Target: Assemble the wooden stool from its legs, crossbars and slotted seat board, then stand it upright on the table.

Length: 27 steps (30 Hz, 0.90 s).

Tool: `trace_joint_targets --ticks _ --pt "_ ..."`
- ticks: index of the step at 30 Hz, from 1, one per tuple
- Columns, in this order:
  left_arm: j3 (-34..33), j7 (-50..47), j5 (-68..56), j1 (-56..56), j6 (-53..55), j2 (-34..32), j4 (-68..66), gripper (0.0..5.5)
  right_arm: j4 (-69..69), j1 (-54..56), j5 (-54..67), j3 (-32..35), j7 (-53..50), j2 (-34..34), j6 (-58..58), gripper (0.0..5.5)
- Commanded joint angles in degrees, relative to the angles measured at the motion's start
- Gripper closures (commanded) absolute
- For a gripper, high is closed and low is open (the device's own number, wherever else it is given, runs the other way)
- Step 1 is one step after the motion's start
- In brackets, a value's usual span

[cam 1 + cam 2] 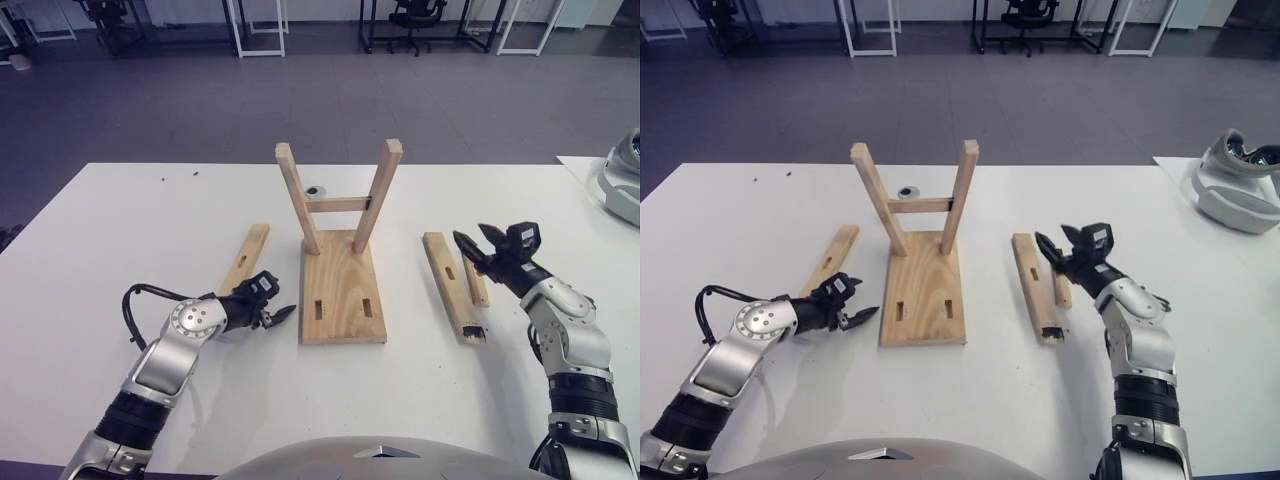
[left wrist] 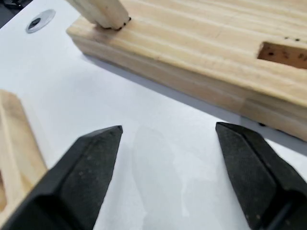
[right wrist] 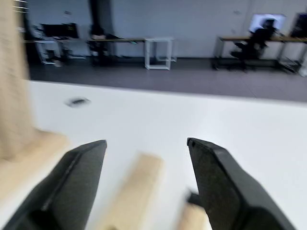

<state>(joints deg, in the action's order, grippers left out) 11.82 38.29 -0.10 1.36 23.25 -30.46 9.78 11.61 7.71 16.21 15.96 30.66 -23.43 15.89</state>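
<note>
Left claw (image 1: 283, 316) at lower left and right claw (image 1: 470, 240) at right gape empty, while mid-frame the seat board (image 1: 342, 295) holds two fitted legs (image 1: 298, 195) and a crossbar (image 1: 338, 205), with left loose leg (image 1: 245, 258) and right loose leg (image 1: 447, 280) lying unfitted on the surface (image 1: 120, 230).

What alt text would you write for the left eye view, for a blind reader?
A slotted seat board lies flat on a white table, two legs standing in its far end, joined by a crossbar. A loose leg lies by the open left hand, two more pieces by the open right hand.
</note>
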Motion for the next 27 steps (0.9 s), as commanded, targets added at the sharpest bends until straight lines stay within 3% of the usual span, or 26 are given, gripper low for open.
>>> trace_joint_targets --ticks 1,4,10,18,23,27 --pt "-5.71 -4.18 -4.41 0.04 -1.55 4.51 1.24 1.9 2.91 -0.92 -1.12 -1.16 -4.04 1.5 4.4 2.36" --pt "-8.72 -7.12 -5.64 -0.79 -1.83 6.33 1.5 1.9 1.67 -2.94 -1.71 -1.97 -7.48 3.03 7.19 2.36" --pt "-8.38 -8.47 -5.61 -2.49 -1.32 6.65 3.72 1.9 -5.14 -7.77 -1.91 -3.45 -11.76 4.0 12.82 2.36" --pt "-10.03 -11.7 -12.84 2.28 3.26 12.48 15.16 1.9 -5.93 -8.7 -4.29 -7.08 -11.73 1.15 17.7 3.91" --pt "-15.41 -15.64 -31.25 11.0 11.98 21.57 20.41 1.9 -8.58 -2.28 -9.15 -8.06 -10.46 -2.59 -0.1 4.18" --pt "-22.34 -22.32 -50.44 23.8 17.13 27.72 17.18 1.9 -29.86 6.57 -9.22 -16.54 -4.61 -0.68 -9.81 4.19"
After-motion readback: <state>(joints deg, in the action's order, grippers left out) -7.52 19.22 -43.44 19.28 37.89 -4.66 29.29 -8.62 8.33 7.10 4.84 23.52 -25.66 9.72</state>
